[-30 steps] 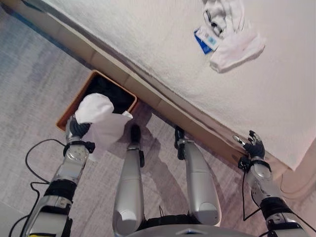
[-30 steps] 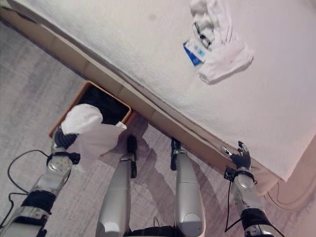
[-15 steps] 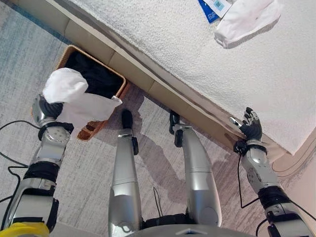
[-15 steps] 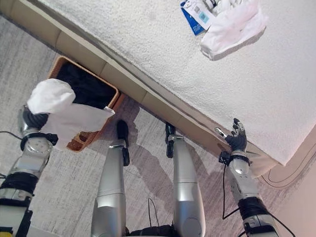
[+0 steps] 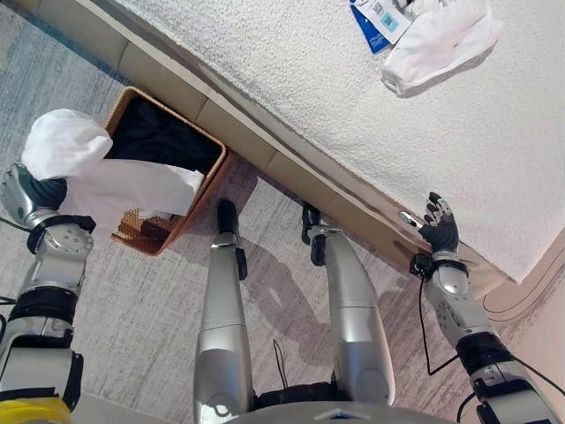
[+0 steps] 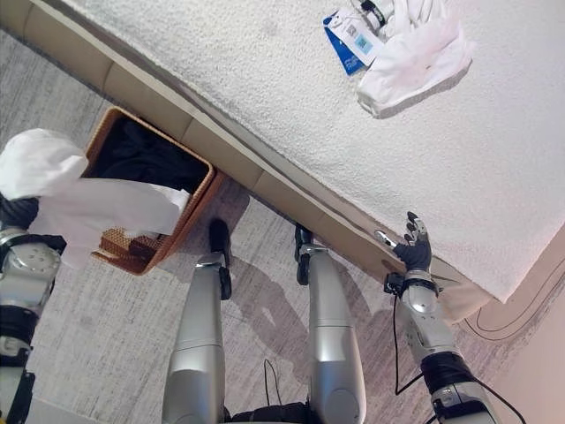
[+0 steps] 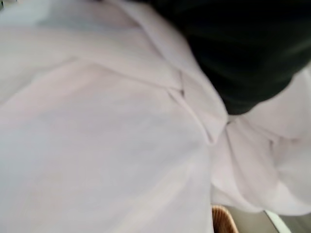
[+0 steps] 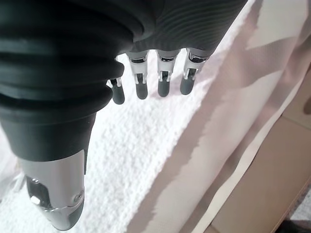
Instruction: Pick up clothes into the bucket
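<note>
My left hand point(image 5: 33, 189) is up at the left, shut on a white garment point(image 5: 99, 173) bunched above it. The garment's loose end trails across the near left rim of a brown wicker basket point(image 5: 208, 174) on the floor beside the bed. Dark clothes point(image 5: 164, 136) lie inside the basket. The left wrist view shows the white garment point(image 7: 97, 145) from very close, with a bit of wicker point(image 7: 221, 219) beyond it. More white clothes point(image 5: 438, 35) lie on the bed at the far right. My right hand point(image 5: 439, 232) is open at the bed's near edge, its fingers point(image 8: 163, 83) straight and holding nothing.
The bed point(image 5: 291, 79), with its white textured cover, runs diagonally across the top, on a beige frame point(image 5: 247, 141). A blue and white packet point(image 5: 374, 18) lies next to the white clothes. Grey carpet point(image 5: 132, 300) spreads in front of the bed.
The camera has shifted. My left hand has carried the white garment to the left of the basket, so its tail now lies over the rim. The right hand has stayed at the bed's edge.
</note>
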You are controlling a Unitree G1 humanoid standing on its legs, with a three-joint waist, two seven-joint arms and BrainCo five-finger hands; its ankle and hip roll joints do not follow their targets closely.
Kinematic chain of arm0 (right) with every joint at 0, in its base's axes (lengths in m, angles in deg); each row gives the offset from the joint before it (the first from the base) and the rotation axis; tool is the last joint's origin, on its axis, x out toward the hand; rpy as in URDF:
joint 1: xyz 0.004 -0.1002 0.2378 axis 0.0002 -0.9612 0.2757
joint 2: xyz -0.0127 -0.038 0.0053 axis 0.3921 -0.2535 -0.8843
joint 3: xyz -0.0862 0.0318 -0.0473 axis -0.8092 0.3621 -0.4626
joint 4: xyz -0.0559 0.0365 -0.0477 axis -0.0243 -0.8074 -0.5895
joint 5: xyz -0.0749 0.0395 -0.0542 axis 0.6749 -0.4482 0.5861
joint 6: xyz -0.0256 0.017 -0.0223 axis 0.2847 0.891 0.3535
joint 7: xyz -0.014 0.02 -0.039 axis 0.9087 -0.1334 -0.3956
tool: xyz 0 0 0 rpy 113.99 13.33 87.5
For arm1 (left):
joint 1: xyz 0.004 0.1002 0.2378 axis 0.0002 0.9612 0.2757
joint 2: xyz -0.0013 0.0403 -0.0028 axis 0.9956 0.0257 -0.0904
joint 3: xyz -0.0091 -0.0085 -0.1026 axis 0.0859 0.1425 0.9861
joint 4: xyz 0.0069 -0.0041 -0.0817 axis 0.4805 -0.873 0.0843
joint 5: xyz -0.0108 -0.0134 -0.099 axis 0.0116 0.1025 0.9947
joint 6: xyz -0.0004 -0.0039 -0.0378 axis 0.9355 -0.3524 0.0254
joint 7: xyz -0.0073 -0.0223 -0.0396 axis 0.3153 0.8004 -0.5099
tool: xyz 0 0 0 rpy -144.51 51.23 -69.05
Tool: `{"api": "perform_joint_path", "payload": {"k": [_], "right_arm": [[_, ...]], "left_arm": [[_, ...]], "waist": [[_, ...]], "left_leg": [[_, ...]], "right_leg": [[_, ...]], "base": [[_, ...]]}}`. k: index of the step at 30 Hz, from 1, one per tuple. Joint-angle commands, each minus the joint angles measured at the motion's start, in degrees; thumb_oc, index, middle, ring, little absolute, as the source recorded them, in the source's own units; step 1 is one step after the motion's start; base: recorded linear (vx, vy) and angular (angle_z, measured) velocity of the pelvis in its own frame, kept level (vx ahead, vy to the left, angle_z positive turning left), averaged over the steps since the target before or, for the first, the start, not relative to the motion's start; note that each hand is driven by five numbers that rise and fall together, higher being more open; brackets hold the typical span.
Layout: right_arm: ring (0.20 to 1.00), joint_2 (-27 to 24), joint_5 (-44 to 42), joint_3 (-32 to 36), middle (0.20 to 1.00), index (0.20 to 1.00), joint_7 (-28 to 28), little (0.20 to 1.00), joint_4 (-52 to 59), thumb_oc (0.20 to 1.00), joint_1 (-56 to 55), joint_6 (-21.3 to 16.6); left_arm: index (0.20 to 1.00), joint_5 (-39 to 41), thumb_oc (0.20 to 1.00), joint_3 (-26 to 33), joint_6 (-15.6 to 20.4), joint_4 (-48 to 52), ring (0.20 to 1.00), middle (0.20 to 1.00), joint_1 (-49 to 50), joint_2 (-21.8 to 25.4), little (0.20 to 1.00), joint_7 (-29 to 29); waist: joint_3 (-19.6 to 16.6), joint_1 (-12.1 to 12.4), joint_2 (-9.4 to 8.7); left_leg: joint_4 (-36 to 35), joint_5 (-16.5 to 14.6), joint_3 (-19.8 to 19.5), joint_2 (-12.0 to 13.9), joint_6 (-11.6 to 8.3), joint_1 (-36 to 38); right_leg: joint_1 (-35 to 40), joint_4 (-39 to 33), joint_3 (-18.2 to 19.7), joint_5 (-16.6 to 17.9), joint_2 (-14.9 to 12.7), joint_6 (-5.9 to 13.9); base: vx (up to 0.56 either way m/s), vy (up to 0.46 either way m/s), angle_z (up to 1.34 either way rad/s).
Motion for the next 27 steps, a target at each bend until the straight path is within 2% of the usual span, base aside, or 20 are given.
{"api": "perform_joint_path", "payload": {"k": [1, 3, 4, 5, 6, 7, 13, 22, 27], "right_arm": [[1.0, -1.27, -1.38, -0.29, 1.0, 1.0, -0.77, 1.0, 2.03, 1.0, -0.95, -3.58], [1.0, -1.2, -1.18, -0.23, 1.0, 1.0, -0.71, 1.0, 1.89, 1.0, -0.76, -3.5], [1.0, -1.19, -1.18, -0.2, 1.0, 1.0, -0.71, 1.0, 1.89, 1.0, -0.77, -3.5], [1.0, -1.14, -0.78, -0.04, 1.0, 1.0, -0.7, 1.0, 2.15, 1.0, -0.71, -3.42], [1.0, -1.14, -0.77, -0.01, 1.0, 1.0, -0.71, 1.0, 2.16, 1.0, -0.73, -3.41], [1.0, -0.99, -0.67, 0.49, 1.0, 1.0, -0.81, 1.0, 2.07, 1.0, -0.51, -3.32], [1.0, -1.26, 0.37, 2.2, 1.0, 1.0, -1.27, 1.0, 3.84, 1.0, 0.09, -3.11], [1.0, -2.55, 3.41, 6.35, 1.0, 1.0, -3.04, 1.0, 13.08, 1.0, 2.31, -5.18], [1.0, -3.11, 6.44, 9.13, 1.0, 1.0, -4.62, 1.0, 17.0, 1.0, 3.29, -5.07]], "left_arm": [[0.2, -3.61, 0.2, 1.51, 1.52, -1.67, 0.2, 0.2, -0.17, 2.73, 0.2, 1.9], [0.2, -3.82, 0.2, 0.59, 1.42, -2.2, 0.2, 0.2, -0.64, 2.26, 0.2, 0.68], [0.269, -3.82, 0.269, 0.53, 1.43, -2.25, 0.269, 0.269, -0.71, 2.26, 0.269, 0.67], [0.564, -4.25, 0.564, -0.11, 1.26, -2.0, 0.564, 0.564, -0.96, 1.9, 0.564, -0.21], [0.683, -4.25, 0.683, -0.16, 1.26, -2.02, 0.683, 0.683, -1.01, 1.9, 0.683, -0.22], [1.0, -4.2, 1.0, -0.62, 0.9, -1.14, 1.0, 1.0, -1.04, 1.35, 1.0, -1.41], [1.0, -6.79, 1.0, -2.18, 0.02, 1.1, 1.0, 1.0, -1.53, 1.48, 1.0, -4.13], [1.0, -11.96, 1.0, -4.62, -0.87, 4.1, 1.0, 1.0, -1.15, 2.47, 1.0, -10.42], [1.0, -11.23, 1.0, -3.83, -1.24, 4.44, 1.0, 1.0, -0.17, 1.76, 1.0, -13.2]], "waist": [[-1.22, 0.45, -0.22], [-1.22, 0.41, -0.27], [-1.22, 0.44, -0.26], [-1.22, 0.39, -0.32], [-1.22, 0.41, -0.31], [-1.22, 0.42, -0.32], [-1.22, 0.39, -0.28], [-1.22, 0.4, 0.31], [-1.22, 0.54, 0.38]], "left_leg": [[1.22, -2.76, 1.05, -1.68, 2.64, 0.13], [0.79, -2.58, 0.98, -1.66, 2.62, 0.31], [0.77, -2.57, 0.98, -1.66, 2.62, 0.32], [0.62, -2.46, 0.91, -1.65, 2.63, 0.29], [0.62, -2.45, 0.91, -1.66, 2.63, 0.28], [0.31, -2.36, 0.87, -1.64, 2.62, 0.42], [-0.58, -2.15, 0.78, -1.5, 2.61, 0.88], [-1.77, -1.99, 1.0, -1.46, 2.83, 1.5], [-1.6, -2.33, 1.05, -1.54, 2.98, 1.57]], "right_leg": [[3.88, -5.56, 1.34, 1.15, -1.25, 2.82], [4.06, -5.88, 1.25, 1.23, -1.23, 2.88], [4.07, -5.9, 1.24, 1.24, -1.23, 2.88], [4.09, -6.17, 1.16, 1.39, -1.21, 2.91], [4.08, -6.17, 1.16, 1.4, -1.21, 2.91], [4.26, -6.61, 1.1, 1.55, -1.17, 2.94], [4.71, -7.52, 0.88, 1.87, -1.22, 3.21], [4.97, -8.17, 0.86, 2.11, -1.33, 3.75], [5.01, -8.22, 0.89, 2.05, -1.45, 3.8]], "base": [[0.0, 0.0, 0.0], [0.0, 0.0, 0.0], [0.0, 0.0, 0.0], [0.0, 0.0, 0.0], [0.0, 0.0, 0.0], [0.0, 0.0, 0.0], [0.0, 0.0, 0.0], [0.0, 0.0, 0.0], [0.0, 0.0, 0.0]]}}
